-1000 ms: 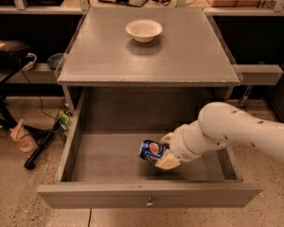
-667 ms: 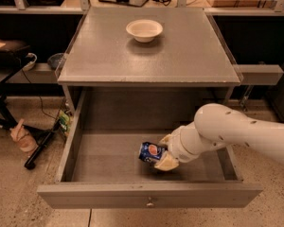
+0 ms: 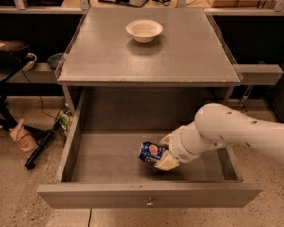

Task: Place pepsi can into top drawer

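Observation:
The top drawer (image 3: 109,157) is pulled wide open below the grey cabinet top, its front panel and small brass knob (image 3: 150,203) nearest the camera. The pepsi can (image 3: 151,152), dark blue with the round logo, lies tilted on its side low inside the drawer, right of centre. My gripper (image 3: 164,151) reaches in from the right on the white arm and is opening at the can, one cream finger (image 3: 167,162) below it and one behind it.
A white bowl (image 3: 144,30) stands on the cabinet top (image 3: 180,56) near the back. To the left on the floor are a black stand, cables and a rolled object (image 3: 20,137). A shelf rail runs behind the cabinet.
The arm and the can have barely moved in the drawer; the grip on the can is now opening.

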Motion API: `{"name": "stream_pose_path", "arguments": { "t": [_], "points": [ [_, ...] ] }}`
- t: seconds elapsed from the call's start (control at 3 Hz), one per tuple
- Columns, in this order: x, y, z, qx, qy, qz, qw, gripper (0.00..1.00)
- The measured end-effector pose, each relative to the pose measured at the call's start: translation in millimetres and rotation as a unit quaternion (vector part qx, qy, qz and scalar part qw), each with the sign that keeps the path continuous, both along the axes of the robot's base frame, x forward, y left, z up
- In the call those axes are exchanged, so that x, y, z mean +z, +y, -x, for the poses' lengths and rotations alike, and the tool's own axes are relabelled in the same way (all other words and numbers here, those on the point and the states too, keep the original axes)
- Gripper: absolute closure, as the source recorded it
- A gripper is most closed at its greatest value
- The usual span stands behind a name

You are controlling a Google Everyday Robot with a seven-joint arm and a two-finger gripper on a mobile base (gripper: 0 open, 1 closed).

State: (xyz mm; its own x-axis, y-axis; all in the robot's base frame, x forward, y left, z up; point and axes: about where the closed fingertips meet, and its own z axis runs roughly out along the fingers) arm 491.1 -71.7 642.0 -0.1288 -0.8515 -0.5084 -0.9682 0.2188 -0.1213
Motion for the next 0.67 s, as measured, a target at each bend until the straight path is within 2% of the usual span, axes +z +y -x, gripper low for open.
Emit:
{"name": "stream_pose_path", "arguments": {
  "t": [0.67],
  "points": [
    [0.1, 0.0, 0.0, 0.000, 0.000, 0.000, 1.0000, 0.11]
  ]
}}
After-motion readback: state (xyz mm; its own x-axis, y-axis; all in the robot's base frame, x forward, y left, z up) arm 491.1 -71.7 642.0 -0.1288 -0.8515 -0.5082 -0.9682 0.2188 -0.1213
